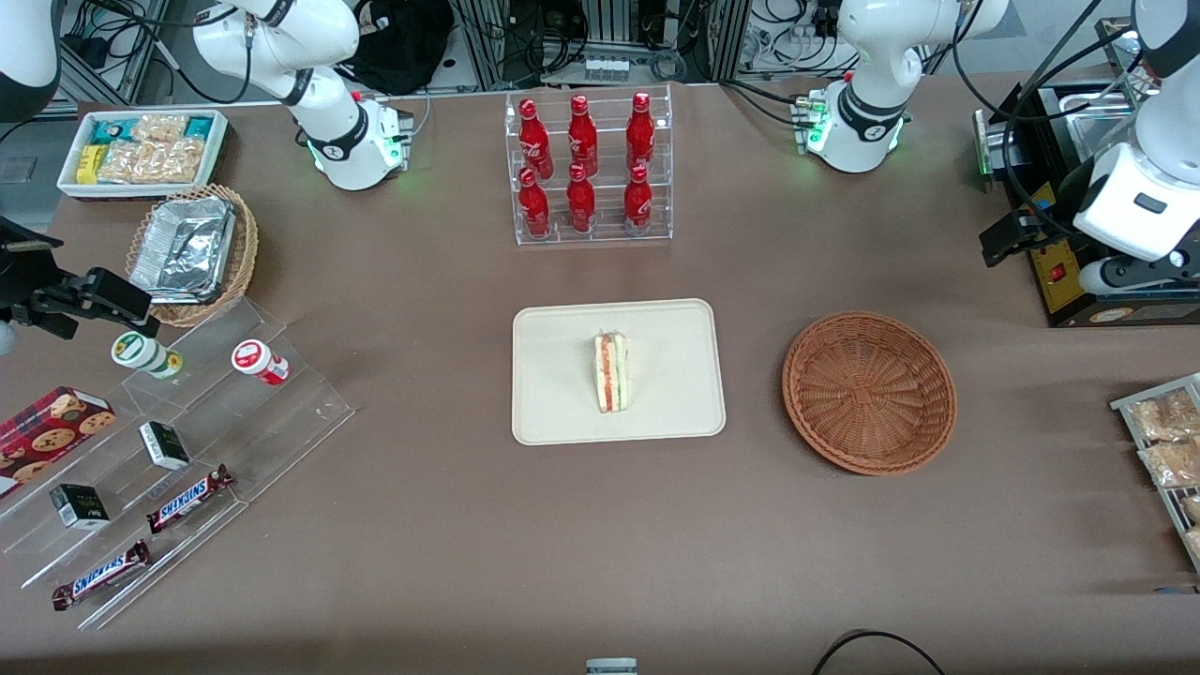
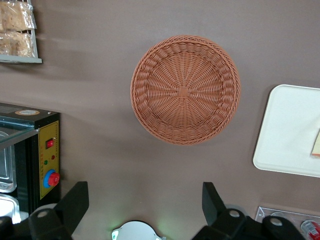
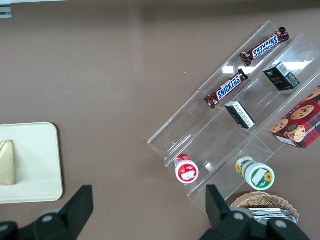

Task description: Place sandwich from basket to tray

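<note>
The sandwich (image 1: 611, 372) lies on the cream-white tray (image 1: 553, 375) at the middle of the table, its red and green filling showing along the cut edge. The reddish-brown wicker basket (image 1: 808, 375) stands empty beside the tray, toward the working arm's end. My left gripper (image 1: 1005, 242) hangs high above the table, farther from the front camera than the basket and next to a black appliance. In the left wrist view the gripper (image 2: 145, 200) is open with nothing between its fingers, and it looks down on the basket (image 2: 145, 90), the tray (image 2: 285, 135) and one corner of the sandwich (image 2: 316, 145).
A clear rack of red bottles (image 1: 586, 169) stands farther back than the tray. The black appliance (image 1: 1059, 272) and a wire rack of snack packets (image 1: 1162, 441) sit at the working arm's end. A clear stepped shelf with snacks (image 1: 187, 450), a tan basket of foil trays (image 1: 192, 253) and a white snack bin (image 1: 141, 150) lie toward the parked arm's end.
</note>
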You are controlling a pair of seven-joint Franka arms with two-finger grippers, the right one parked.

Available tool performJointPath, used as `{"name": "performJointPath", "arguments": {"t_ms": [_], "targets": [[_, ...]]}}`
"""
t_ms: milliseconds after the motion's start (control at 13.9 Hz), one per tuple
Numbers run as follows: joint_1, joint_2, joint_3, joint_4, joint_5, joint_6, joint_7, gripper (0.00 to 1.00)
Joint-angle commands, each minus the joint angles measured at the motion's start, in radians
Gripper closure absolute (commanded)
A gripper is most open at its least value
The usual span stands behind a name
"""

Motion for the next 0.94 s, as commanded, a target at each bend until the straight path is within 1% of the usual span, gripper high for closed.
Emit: {"name": "performJointPath", "arguments": {"t_ms": [0, 216, 504, 863], "targets": [[0.011, 0.009, 0.002, 0.030, -0.012, -0.018, 0.016, 0.00], [0.014, 0.014, 0.025, 0.030, -0.009, -0.017, 0.096, 0.00], [0.014, 0.015, 0.021, 0.059, 0.005, -0.018, 0.104, 0.00], [0.023, 0.006, 0.019, 0.059, -0.004, -0.020, 0.110, 0.00]]}}
